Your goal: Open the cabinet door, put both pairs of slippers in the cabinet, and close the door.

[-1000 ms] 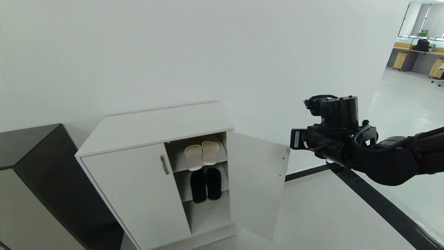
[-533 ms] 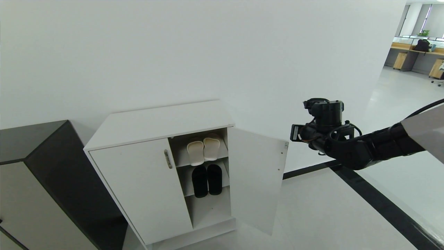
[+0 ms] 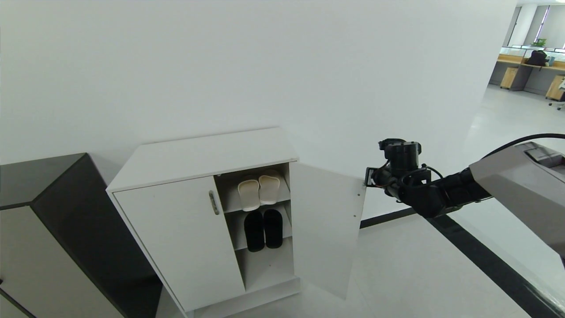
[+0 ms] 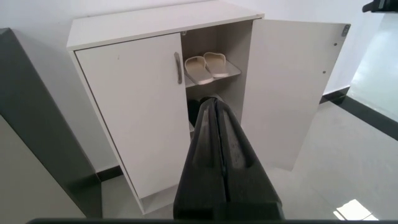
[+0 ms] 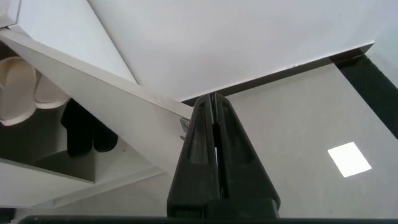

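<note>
A white cabinet [image 3: 198, 154] stands against a white wall, low and boxy with a flat top and two doors. The right door [image 3: 326, 229] is swung wide open, its plain inner face showing. The left door [image 3: 176, 238] is shut and carries a small metal handle [image 3: 214, 202] near its inner edge. Just beside the cabinet on its left stands a dark cabinet [image 3: 66, 212], cut off by the head view's edge. The pale floor [image 3: 419, 274] is crossed by a black stripe [image 3: 485, 260].

The open half of the cabinet is divided by shelves into three compartments. The white slippers [image 3: 259, 191] lie side by side on the top shelf, and the black slippers [image 3: 263, 229] lie side by side on the shelf below. The near ends of both pairs jut past the shelf fronts.

In the left wrist view the left gripper [image 4: 216, 102] sits in front of the cabinet and hides most of the black pair; its jaws are pressed together, grasping nothing. In the right wrist view the door's edge cuts off part of both pairs.

The right gripper [image 3: 370, 176] is at the top outer corner of the open door, jaws clenched and empty. Whether it touches the door cannot be made out.
</note>
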Available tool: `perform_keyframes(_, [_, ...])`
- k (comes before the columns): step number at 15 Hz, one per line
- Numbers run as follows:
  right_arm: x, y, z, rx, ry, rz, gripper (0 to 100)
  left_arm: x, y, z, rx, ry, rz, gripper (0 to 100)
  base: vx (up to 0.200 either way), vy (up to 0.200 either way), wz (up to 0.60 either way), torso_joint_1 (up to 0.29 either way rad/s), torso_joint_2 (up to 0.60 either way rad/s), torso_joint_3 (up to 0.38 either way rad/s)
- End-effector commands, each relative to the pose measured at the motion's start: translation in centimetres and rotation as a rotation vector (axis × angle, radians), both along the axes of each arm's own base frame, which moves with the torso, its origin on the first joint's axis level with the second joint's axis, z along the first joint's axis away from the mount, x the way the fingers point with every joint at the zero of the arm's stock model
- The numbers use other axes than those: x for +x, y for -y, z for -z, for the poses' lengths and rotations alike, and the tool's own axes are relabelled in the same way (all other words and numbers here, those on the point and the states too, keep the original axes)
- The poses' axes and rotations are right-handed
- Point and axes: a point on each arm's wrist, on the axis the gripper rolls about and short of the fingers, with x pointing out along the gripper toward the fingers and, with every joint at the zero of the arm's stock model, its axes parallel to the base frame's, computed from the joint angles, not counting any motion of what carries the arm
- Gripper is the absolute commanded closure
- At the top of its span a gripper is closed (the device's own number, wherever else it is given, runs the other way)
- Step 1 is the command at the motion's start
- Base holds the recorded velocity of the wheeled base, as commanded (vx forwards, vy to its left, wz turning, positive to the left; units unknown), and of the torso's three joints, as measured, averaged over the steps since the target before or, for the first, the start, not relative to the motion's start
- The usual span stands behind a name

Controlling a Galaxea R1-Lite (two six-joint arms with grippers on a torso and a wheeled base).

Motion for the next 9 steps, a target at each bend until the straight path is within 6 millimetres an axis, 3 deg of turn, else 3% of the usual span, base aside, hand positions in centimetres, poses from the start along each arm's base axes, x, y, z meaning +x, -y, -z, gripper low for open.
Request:
perform_keyframes(1, [0.9, -0.2, 1.4, -0.003, -0.013, 0.003, 100, 0.0, 0.0, 0.0, 0.000, 0.000, 0.000, 100, 0.000, 0.000, 0.00, 0.000, 0.00, 0.000])
perform_keyframes(9, [2.4, -0.7, 2.7, 0.000, -0.006, 0.005, 100, 0.0, 0.0, 0.0, 0.000, 0.000, 0.000, 100, 0.000, 0.000, 0.00, 0.000, 0.00, 0.000])
